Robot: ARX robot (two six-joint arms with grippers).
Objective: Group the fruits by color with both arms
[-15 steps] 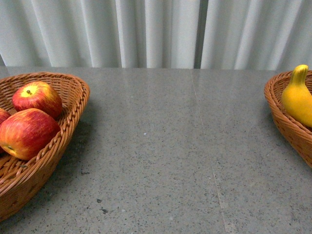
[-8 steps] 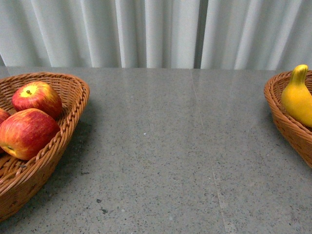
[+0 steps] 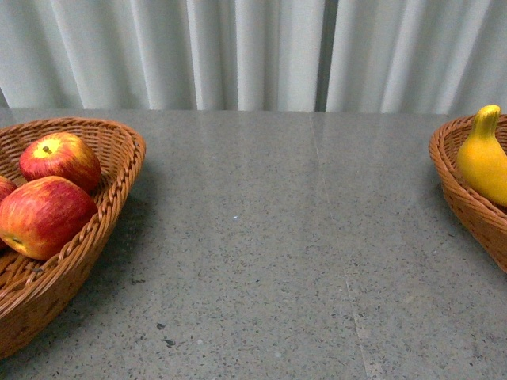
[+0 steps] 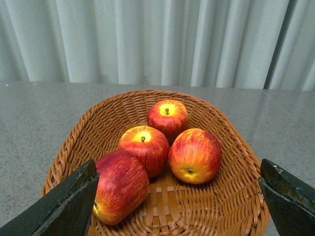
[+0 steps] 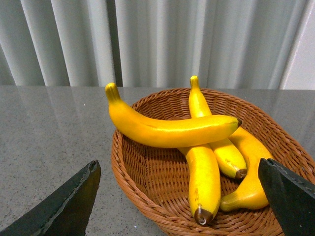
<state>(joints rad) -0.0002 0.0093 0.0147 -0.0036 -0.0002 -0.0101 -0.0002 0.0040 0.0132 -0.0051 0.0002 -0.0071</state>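
Observation:
Several red apples (image 4: 143,147) with yellow streaks lie in a brown wicker basket (image 4: 216,211) in the left wrist view. My left gripper (image 4: 179,209) hangs open over the basket's near rim, with nothing between its fingers (image 4: 69,206). In the right wrist view several yellow bananas (image 5: 167,130) lie crossed in a second wicker basket (image 5: 142,177). My right gripper (image 5: 179,209) is open above that basket's near edge, also empty. The front view shows the apples (image 3: 43,215) at far left and one banana (image 3: 482,162) at far right, with no arm in sight.
The apple basket (image 3: 119,190) and the banana basket (image 3: 463,206) stand at opposite sides of a grey speckled table (image 3: 269,237). Pale pleated curtains (image 3: 253,47) hang behind the table's far edge.

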